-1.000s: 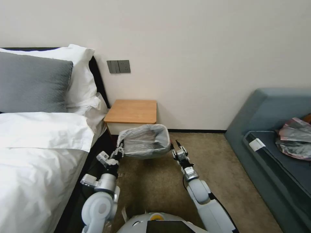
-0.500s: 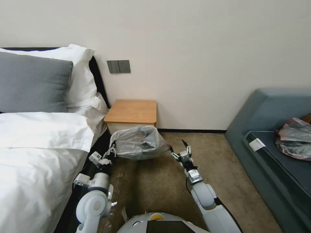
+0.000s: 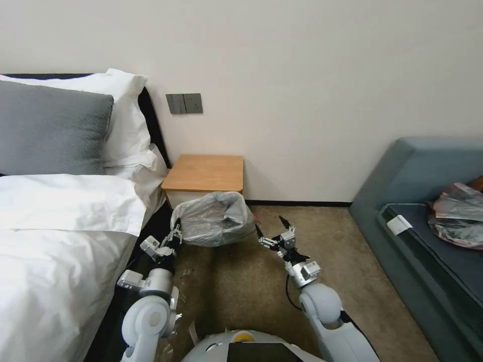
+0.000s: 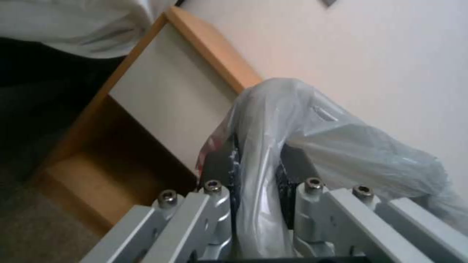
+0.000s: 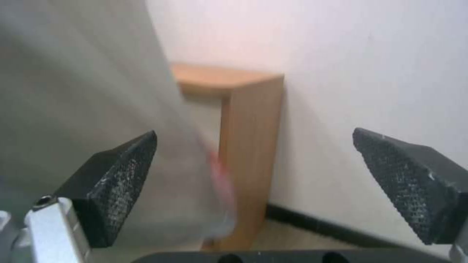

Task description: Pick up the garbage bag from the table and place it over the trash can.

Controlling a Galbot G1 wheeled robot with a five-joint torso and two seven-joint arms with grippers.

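Garbage bag (image 3: 215, 219) hangs in the air from the left gripper, just in front of the table (image 3: 205, 173). Left gripper (image 3: 175, 234) clenched on the bag's left rim fold; right gripper (image 3: 269, 232) beside the bag's right edge, jaws spread wide, nothing held.

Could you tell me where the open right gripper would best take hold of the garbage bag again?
Probably the pinkish-red rim of the garbage bag on its right side, coming from the right: that edge faces the right gripper, while the left gripper holds the opposite side.
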